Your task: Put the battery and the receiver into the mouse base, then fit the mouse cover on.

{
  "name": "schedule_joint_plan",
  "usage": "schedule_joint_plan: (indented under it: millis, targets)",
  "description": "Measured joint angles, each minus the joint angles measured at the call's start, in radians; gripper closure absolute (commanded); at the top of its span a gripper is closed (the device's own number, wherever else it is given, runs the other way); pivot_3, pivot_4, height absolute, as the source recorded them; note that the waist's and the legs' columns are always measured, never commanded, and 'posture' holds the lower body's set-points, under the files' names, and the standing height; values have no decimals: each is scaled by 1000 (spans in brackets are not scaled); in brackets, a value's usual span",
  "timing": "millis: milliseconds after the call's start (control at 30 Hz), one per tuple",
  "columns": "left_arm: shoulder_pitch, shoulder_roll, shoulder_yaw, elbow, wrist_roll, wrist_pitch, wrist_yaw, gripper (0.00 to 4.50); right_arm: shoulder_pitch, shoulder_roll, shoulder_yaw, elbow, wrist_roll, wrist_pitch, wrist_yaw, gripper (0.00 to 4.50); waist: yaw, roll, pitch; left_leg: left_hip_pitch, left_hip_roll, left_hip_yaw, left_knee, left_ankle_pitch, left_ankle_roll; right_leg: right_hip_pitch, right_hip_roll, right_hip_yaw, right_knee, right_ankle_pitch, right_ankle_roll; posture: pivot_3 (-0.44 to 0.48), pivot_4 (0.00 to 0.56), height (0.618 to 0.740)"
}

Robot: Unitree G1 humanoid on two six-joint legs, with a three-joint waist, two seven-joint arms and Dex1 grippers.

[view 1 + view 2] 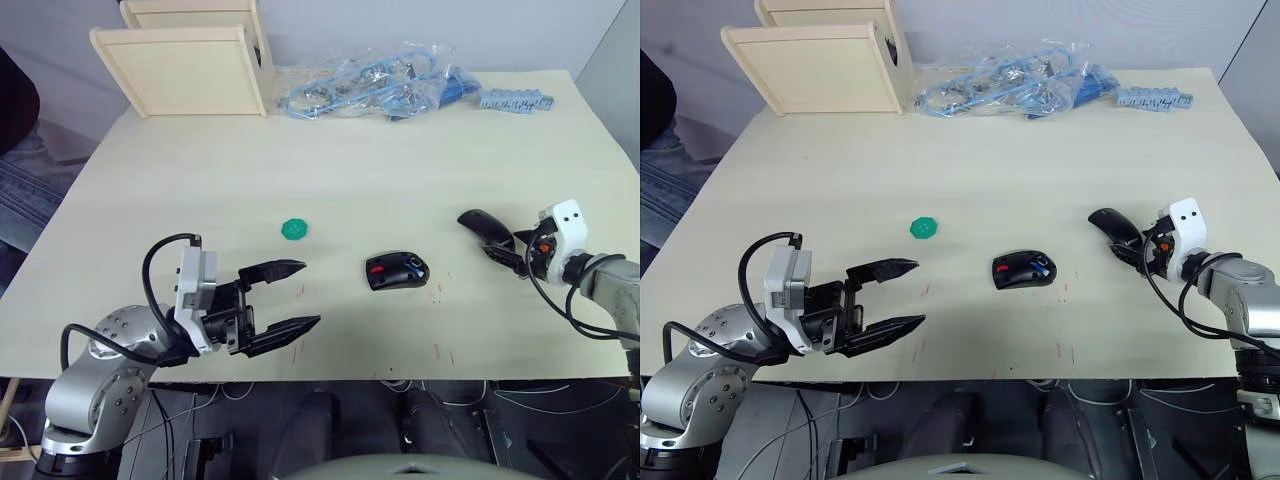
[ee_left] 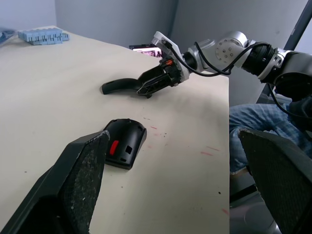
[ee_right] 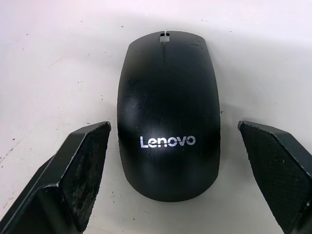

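The mouse base (image 1: 397,271) lies near the table's front middle, hollow side up with red parts showing. A small blue-and-white piece, the battery (image 1: 413,267), sits inside it. The receiver is too small to make out. To the right the glossy black mouse cover (image 3: 168,117) rests on the table, arched side up. My right gripper (image 1: 500,250) is open, one finger on each side of the cover's near end, not touching it. My left gripper (image 1: 306,293) is open and holds nothing, well above the table left of the base (image 2: 124,142).
A green round disc (image 1: 294,229) lies left of the base. Wooden frames (image 1: 185,70) stand at the back left. A plastic bag of blue cables (image 1: 370,85) and a blue toothed strip (image 1: 515,100) lie along the far edge. A person's leg (image 1: 25,190) is at the left.
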Motion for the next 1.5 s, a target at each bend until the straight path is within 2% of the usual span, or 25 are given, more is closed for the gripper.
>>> schedule_joint_plan:
  millis: [133, 233, 933, 1000, 1500]
  targets:
    - [0, 1, 0, 8, 0, -7, -4, 0, 1, 8, 0, 0, 0, 0, 0, 98, 0, 0, 0, 0, 0, 0, 0, 0, 0, 0, 0, 0, 0, 0, 0, 0, 150, 740]
    - [0, 4, 0, 17, 2, -11, -8, 0, 5, 10, 0, 0, 0, 0, 0, 886, 0, 0, 0, 0, 0, 0, 0, 0, 0, 0, 0, 0, 0, 0, 0, 0, 150, 740]
    - [2, 5, -10, 18, 13, -15, -13, 0, 9, 10, 0, -1, -13, -6, 5, 886, 0, 0, 0, 0, 0, 0, 0, 0, 0, 0, 0, 0, 0, 0, 0, 0, 150, 740]
    - [2, 5, -10, 18, 14, -16, -13, 0, 9, 10, 0, -1, -12, -6, 6, 1429, 0, 0, 0, 0, 0, 0, 0, 0, 0, 0, 0, 0, 0, 0, 0, 0, 150, 740]
    - [1, 5, -11, 18, 18, -17, -12, 0, 11, -1, 0, -37, -6, 9, 15, 1429, 0, 1, 1, 0, 0, 0, 0, 0, 0, 0, 0, 0, 0, 0, 0, 0, 150, 740]
